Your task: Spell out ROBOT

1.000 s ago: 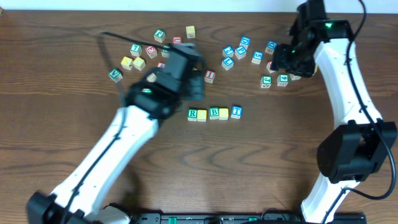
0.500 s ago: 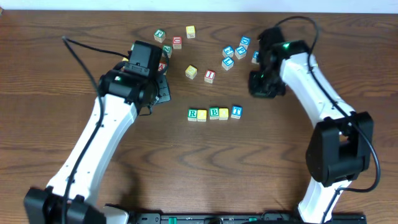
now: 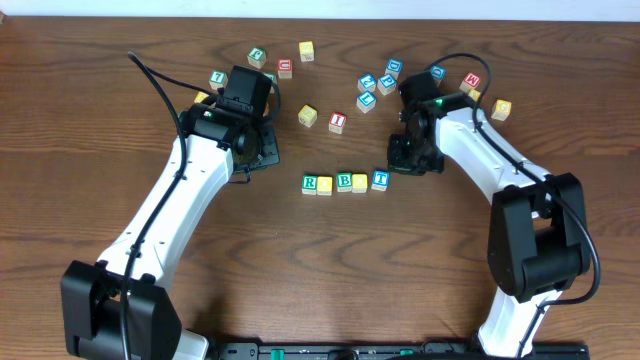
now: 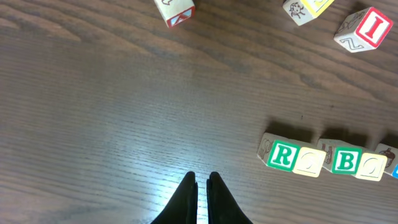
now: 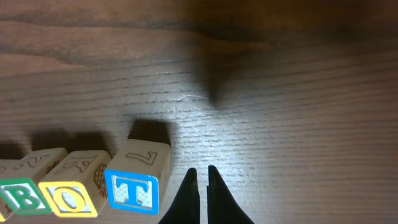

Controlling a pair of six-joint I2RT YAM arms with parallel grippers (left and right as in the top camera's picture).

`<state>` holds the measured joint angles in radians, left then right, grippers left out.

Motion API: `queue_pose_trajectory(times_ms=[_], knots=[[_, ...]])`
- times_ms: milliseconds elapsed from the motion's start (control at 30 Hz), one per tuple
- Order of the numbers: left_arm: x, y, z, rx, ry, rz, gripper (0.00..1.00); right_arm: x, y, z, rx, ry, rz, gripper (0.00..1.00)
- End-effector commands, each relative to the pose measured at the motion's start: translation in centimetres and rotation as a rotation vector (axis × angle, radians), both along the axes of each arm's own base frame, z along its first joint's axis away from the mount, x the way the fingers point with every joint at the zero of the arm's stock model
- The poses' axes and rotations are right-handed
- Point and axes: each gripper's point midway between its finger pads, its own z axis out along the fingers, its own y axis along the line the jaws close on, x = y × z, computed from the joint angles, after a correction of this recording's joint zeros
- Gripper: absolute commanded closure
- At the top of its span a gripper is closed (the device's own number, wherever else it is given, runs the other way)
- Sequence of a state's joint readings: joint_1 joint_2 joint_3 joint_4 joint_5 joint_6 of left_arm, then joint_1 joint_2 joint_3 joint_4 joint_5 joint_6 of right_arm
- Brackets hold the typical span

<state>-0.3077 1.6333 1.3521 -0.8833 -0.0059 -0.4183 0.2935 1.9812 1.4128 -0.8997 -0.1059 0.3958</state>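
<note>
Jaws on both of your arms are clenched, with nothing held between them. Your left jaws show their dark fingertips (image 4: 188, 198) pressed together over bare wood, low and to the left of the row and well apart from it. Your right jaws are likewise closed, their fingertips (image 5: 188, 198) just beside the T cube (image 5: 133, 190) on its right, not touching it.

The five lettered cubes stand in one straight line near the middle of the surface (image 3: 120, 60). Reading left to right from above, you have the R cube (image 3: 310, 183), the first yellow cube (image 3: 325, 185), the B cube (image 3: 344, 181), the second yellow cube (image 3: 359, 183), and then the T cube at the right end. Each yellow cube shows an O on its face. Neighbours in the line sit touching or with a small gap between them, and all rest flat on the wood.

Behind the row, a red I cube (image 3: 338, 121) and a loose yellow cube (image 3: 308, 116) lie apart from it. A cluster of blue-lettered cubes (image 3: 378, 82) sits farther back.
</note>
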Motion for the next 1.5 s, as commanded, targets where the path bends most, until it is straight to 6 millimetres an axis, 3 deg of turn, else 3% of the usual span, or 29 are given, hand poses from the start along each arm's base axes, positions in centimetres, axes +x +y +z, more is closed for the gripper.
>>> queue_pose_trajectory(times_ms=[0, 267, 800, 1133, 1333, 1467], knots=[[0.1, 0.2, -0.6, 0.008, 0.009, 0.008, 0.92, -0.8, 1.3, -0.3, 0.040, 0.018, 0.003, 0.99], [0.3, 0.2, -0.6, 0.004, 0.000, 0.008, 0.93, -1.1, 2.5, -1.6, 0.057, 0.045, 0.028, 0.99], [0.3, 0.1, -0.6, 0.003, 0.000, 0.010, 0.92, -1.4, 5.9, -1.4, 0.095, 0.011, 0.084, 0.99], [0.6, 0.1, -0.4, 0.002, -0.010, 0.004, 0.92, -1.2, 6.1, -1.1, 0.098, -0.001, 0.096, 0.99], [2.1, 0.4, 3.0, 0.000, -0.107, -0.039, 0.92, 0.1, 6.0, 1.3, 0.093, -0.028, 0.151, 0.95], [2.9, 2.4, 6.7, -0.021, -0.205, 0.017, 0.92, 1.5, 6.1, 3.8, 0.076, -0.072, 0.166, 0.94]])
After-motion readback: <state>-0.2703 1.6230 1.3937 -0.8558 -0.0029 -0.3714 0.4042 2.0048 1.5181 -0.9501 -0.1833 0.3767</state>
